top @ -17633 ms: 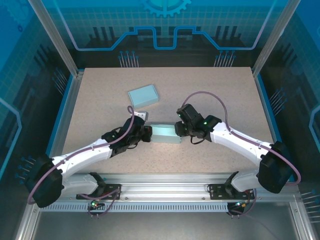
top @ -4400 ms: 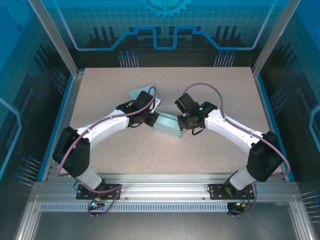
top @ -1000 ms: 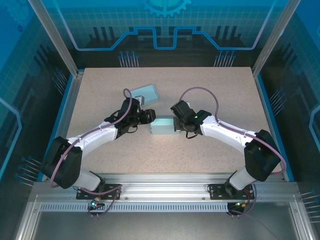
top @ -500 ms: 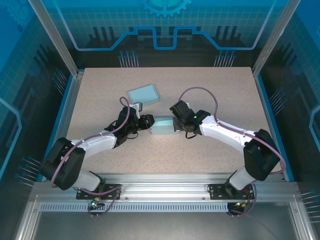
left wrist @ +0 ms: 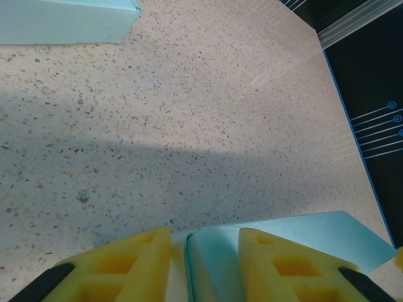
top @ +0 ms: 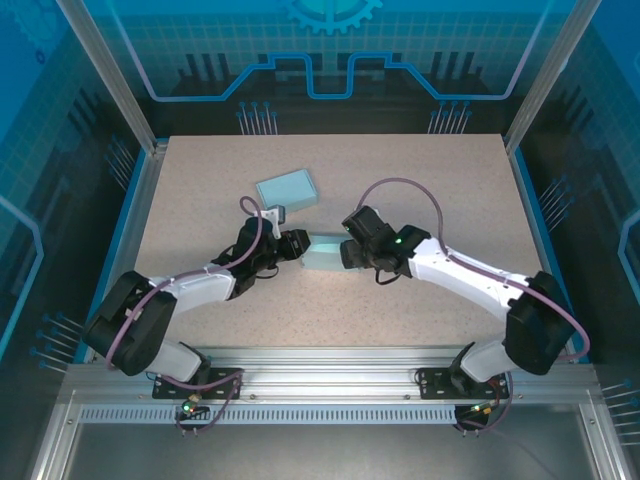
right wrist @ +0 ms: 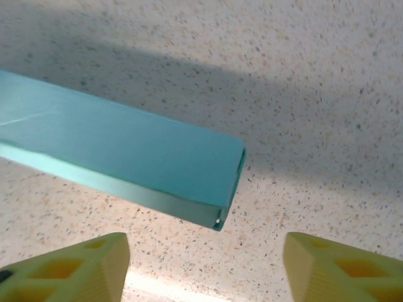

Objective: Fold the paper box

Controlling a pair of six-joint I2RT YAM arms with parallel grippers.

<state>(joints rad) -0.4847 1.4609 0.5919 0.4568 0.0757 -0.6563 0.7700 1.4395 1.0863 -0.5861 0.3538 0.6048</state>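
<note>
The left gripper (left wrist: pixel 204 245) is closed on the left end of the box (top: pixel 322 260), which lies mid-desk (top: pixel 440 190), already formed into a sleeve. Its right end looks tucked, with a thin gap left. The right gripper (right wrist: pixel 204 258) stands open, just clear. The left end's closure cannot be judged.

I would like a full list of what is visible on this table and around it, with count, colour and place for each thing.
paper box: one, pale teal, table centre, between the two grippers
second box: one, light blue, flat on the table, farther from the arm bases, apart from the paper box
table: one, speckled beige
aluminium frame: one, silver, around the table
left gripper: one, yellow fingers, closed on the paper box's left end
right gripper: one, yellow fingers, open, just short of the box's right end
</note>
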